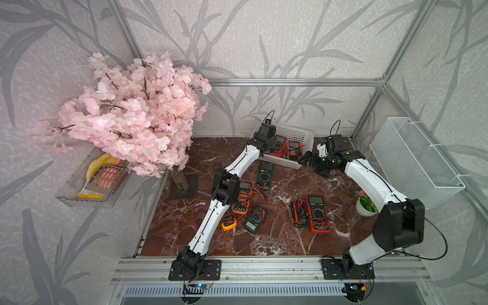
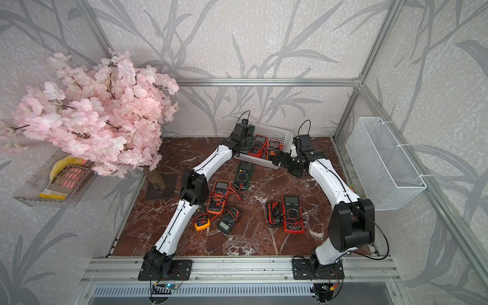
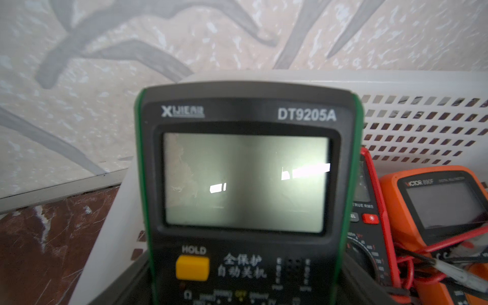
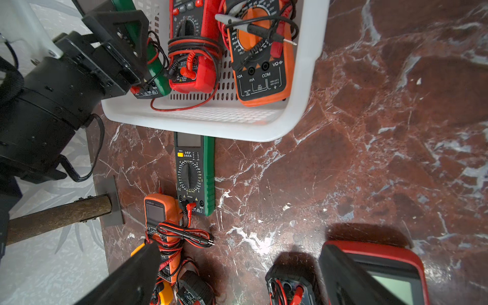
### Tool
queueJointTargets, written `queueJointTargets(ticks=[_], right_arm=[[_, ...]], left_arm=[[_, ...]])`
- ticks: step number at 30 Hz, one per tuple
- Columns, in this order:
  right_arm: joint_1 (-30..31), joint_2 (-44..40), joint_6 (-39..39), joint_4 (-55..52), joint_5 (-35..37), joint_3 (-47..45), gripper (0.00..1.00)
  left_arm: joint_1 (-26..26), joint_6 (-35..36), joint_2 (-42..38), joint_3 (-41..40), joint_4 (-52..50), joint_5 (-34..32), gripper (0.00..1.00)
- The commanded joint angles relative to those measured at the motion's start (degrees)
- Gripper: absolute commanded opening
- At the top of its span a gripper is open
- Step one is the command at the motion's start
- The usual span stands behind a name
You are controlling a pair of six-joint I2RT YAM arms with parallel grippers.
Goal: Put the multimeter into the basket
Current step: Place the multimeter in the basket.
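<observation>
Left claw [image 4: 133, 46] clamped on green-edged black multimeter [image 3: 245, 158] inside low white perforated plastic basket [image 4: 211, 126]; right claw [image 4: 240, 249] apart, empty.

Bright and even in both top views, lit softly from overhead. Leaves only faint, short shadows under the arms on the bench [image 1: 264, 237], with a pale sheen on the polished marble toward the near edge. Washes out the pink blossom tree [image 1: 132, 116] at the left slightly. Stretches mildly toward the corners, as a wide lens does.

In the left wrist view, soft focus on the close multimeter [image 3: 245, 182], two hard white glints on its screen, and sharper on the basket [image 3: 422, 87] wall behind.

In the right wrist view, crisp on the marble and blurred on the black fingers [image 4: 126, 277] of the right pincer [image 4: 239, 245]. Throws a dark, soft shadow beside the red meter [image 4: 383, 264], with a white glare patch nearby.
</observation>
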Motion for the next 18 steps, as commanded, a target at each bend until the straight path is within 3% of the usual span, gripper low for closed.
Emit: queueJointTargets(ticks=[1,8,18], right_arm=[[-0.2,-0.9,-0.1,-0.1,0.0,0.0,0.99],[-0.2,-0.7,0.2,-0.1,0.0,0.1,0.99],[-0.2,-1.3,0.6,-0.1,0.3,0.0,0.99]], left_arm=[[0.5,1.3,0.5,2.6,0.2,-1.0,0.66],[0.8,0.6,1.4,2.3,-1.9,-0.3,0.98],[1.0,-0.6,0.3,2.2,-3.0,1.5,1.0]])
